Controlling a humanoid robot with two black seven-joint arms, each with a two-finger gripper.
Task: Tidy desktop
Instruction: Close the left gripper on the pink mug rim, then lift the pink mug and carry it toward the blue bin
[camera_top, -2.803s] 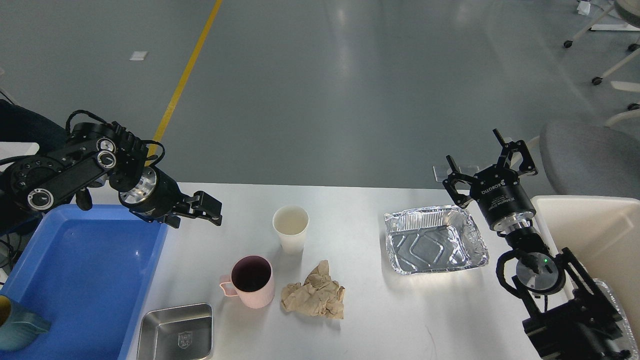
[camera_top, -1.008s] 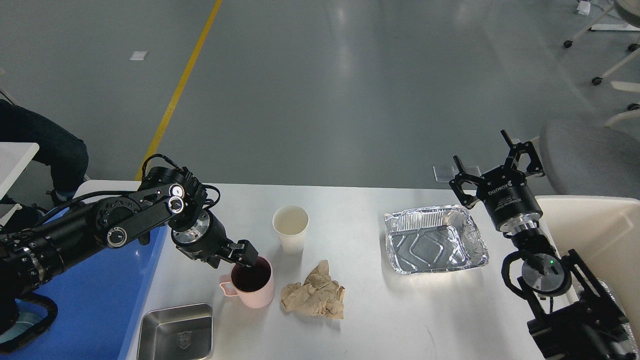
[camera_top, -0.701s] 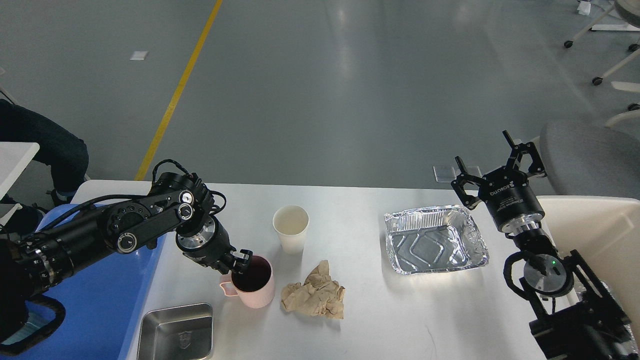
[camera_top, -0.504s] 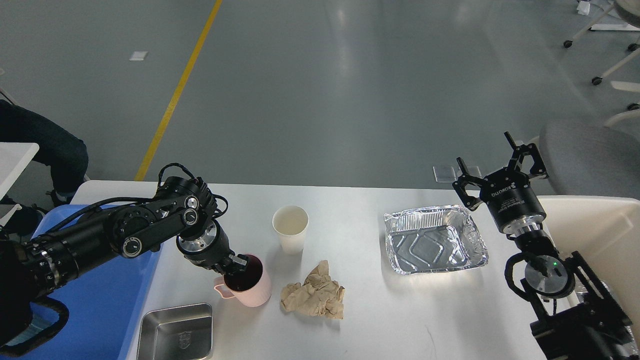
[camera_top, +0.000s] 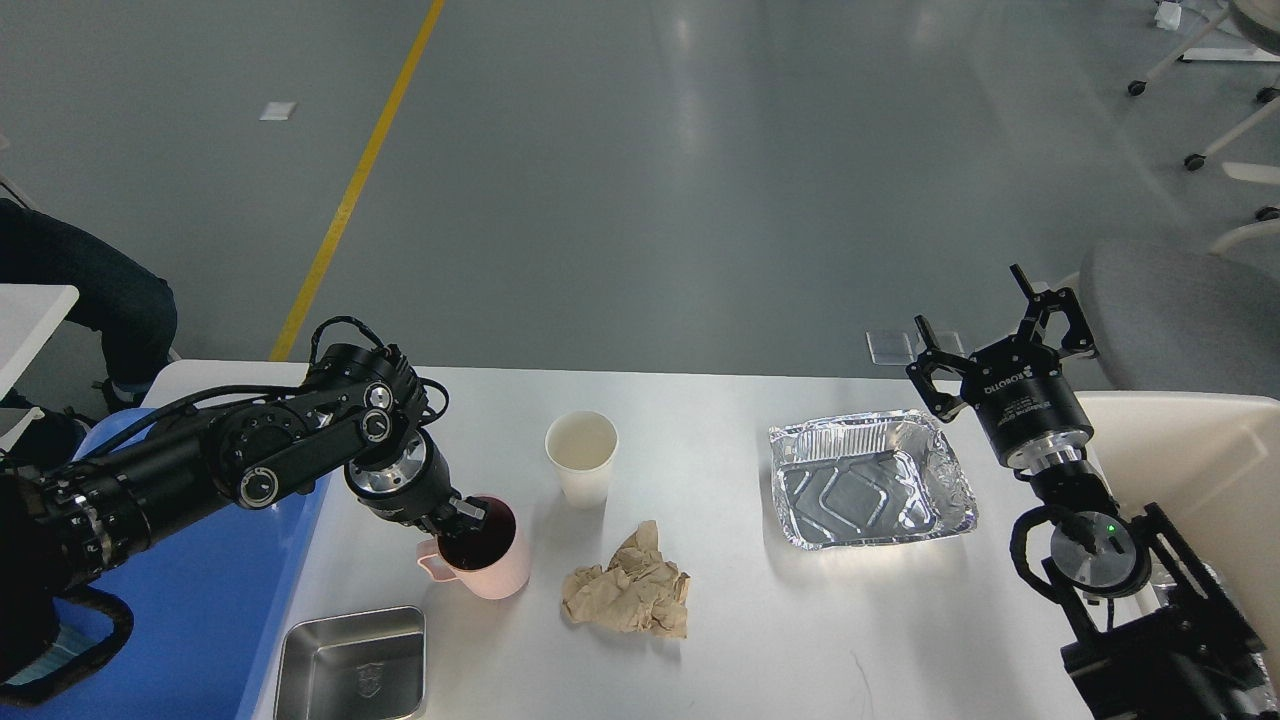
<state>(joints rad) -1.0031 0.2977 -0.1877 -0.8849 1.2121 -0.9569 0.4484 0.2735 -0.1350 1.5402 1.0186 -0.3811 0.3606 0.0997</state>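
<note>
The white desktop holds a pink mug, a white paper cup, a crumpled brown paper, a foil tray and a small steel tray. My left gripper is shut on the far-left rim of the pink mug, one finger inside it. The mug looks lifted and tilted slightly. My right gripper is open and empty, pointing level, behind the foil tray's right corner.
A blue plastic tray lies at the left under my left arm. A cream bin stands at the right edge. A grey chair is behind it. A person's leg shows at far left.
My left arm came from above the blue tray to the pink mug, closed on its rim, and has shifted the mug left and back. The right arm barely moved.
</note>
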